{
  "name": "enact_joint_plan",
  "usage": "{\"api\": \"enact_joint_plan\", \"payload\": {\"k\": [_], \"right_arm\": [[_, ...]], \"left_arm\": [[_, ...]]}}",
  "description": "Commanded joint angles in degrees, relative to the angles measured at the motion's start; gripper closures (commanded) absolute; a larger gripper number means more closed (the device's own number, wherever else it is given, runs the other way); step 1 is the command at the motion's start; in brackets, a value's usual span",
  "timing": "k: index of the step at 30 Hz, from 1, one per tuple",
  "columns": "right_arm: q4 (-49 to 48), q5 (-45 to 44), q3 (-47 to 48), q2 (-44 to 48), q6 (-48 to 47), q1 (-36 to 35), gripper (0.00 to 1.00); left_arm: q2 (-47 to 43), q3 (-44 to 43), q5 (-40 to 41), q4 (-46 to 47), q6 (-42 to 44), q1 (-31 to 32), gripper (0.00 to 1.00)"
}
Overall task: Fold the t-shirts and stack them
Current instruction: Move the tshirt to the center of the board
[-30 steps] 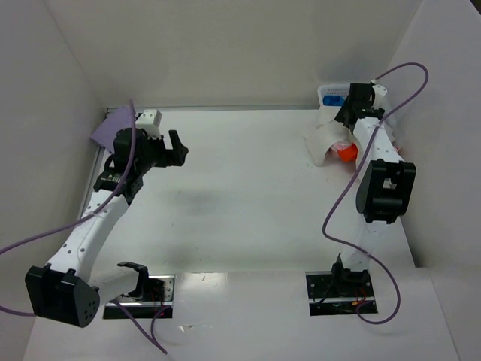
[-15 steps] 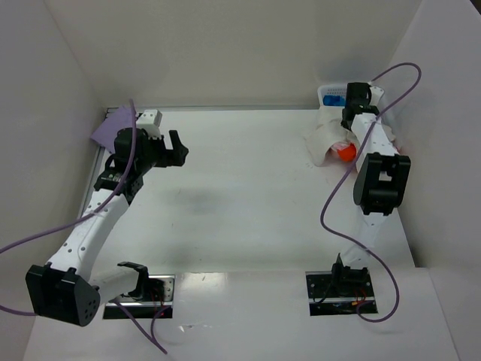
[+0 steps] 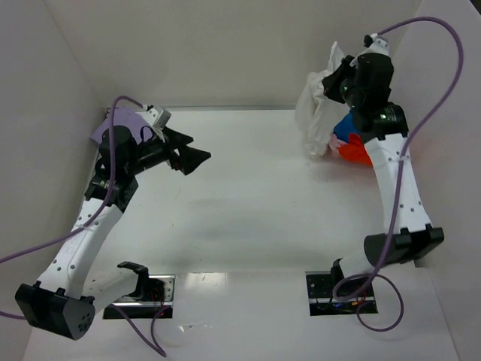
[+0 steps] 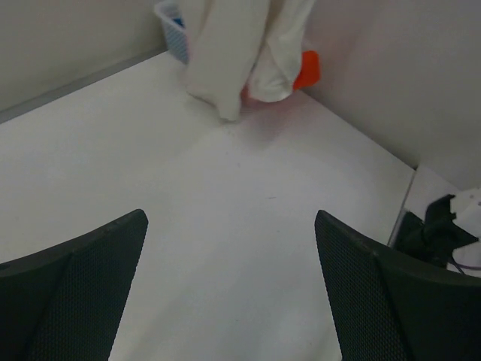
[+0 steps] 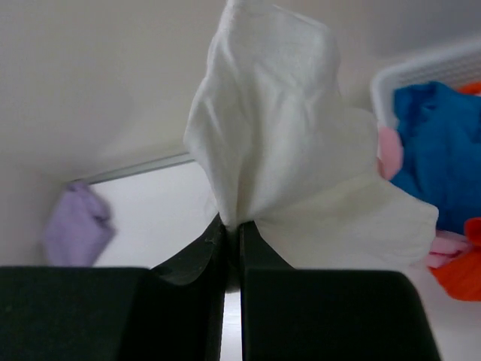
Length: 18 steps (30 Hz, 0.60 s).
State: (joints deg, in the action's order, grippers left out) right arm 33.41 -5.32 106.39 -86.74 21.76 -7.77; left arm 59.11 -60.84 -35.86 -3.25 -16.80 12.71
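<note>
My right gripper (image 3: 338,75) is raised at the back right and shut on a bunch of the off-white t-shirt (image 3: 316,120), which hangs down to the table. In the right wrist view the jaws (image 5: 239,229) pinch the off-white cloth (image 5: 278,135) tightly. Under it lie a blue t-shirt (image 3: 346,124), an orange-red one (image 3: 359,153) and a pale pink one (image 5: 389,150). The lavender t-shirt (image 3: 120,124) lies at the far left corner. My left gripper (image 3: 192,156) hovers open over the left half of the table, nothing between its fingers (image 4: 90,263).
The white mesh basket (image 5: 421,71) holds the coloured shirts at the back right against the wall. White walls enclose the table on the left, back and right. Purple cables loop off both arms.
My right gripper has shut on the off-white t-shirt and risen, pulling it up out of the basket. The left gripper has swung a little to the right and stayed open.
</note>
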Motion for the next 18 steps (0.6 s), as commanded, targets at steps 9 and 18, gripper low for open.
{"api": "enact_joint_plan", "payload": {"k": [9,18], "right_arm": [[-10.56,37.39,-11.01,16.94,11.11,-0.84,0.95],[-3.89,31.27,-24.99,23.19,6.46,-0.84,0.92]], "left_arm": [[8.9,-2.97,-7.49,11.24,3.36,11.54,0.0],[18.31,-6.22,1.4,9.13,5.2,18.66,0.0]]}}
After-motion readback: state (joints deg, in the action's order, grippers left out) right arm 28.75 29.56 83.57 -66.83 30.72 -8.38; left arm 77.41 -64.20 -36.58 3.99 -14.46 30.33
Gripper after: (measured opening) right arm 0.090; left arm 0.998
